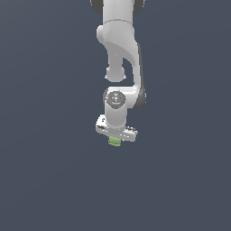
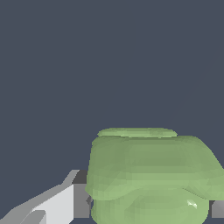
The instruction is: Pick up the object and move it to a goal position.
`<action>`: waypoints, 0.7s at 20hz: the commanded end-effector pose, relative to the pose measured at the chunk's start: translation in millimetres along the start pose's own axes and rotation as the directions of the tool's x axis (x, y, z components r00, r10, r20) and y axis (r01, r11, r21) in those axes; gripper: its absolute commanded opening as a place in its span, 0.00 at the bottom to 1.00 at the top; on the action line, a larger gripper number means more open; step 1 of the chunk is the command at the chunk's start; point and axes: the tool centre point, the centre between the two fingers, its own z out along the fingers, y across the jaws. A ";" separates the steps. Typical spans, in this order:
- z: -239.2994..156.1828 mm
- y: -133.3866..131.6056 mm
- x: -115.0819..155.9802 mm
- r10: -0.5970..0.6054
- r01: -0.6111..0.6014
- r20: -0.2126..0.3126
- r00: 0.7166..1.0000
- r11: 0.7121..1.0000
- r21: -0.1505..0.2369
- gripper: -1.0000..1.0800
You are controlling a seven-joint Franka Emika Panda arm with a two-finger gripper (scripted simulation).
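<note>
Gripper [image 1: 115,139] clenched on the light-green ridged object [image 1: 114,142], fingers [image 2: 65,203] against its sides, arm [image 1: 121,49] overhead.

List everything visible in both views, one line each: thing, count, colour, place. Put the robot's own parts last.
object: one, light green, ridged and rounded; directly under the gripper in the exterior view, filling the near part of the wrist view between the fingers.
background: one, plain dark blue-grey, behind everything in both views; no surface edge can be made out.
arm: one, white with dark joints, coming down from the upper edge of the exterior view.
gripper: one, white, at the arm's lower end, pointing down.
fingers: grey-white, one beside the object, another only just visible at the opposite side.
</note>
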 end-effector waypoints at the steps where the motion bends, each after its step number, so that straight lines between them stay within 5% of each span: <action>1: 0.7 0.1 -0.3 0.000 0.000 0.001 1.000 1.000 0.000 0.00; 14: -33.1 16.6 5.8 0.000 0.000 0.000 1.000 1.000 0.000 0.00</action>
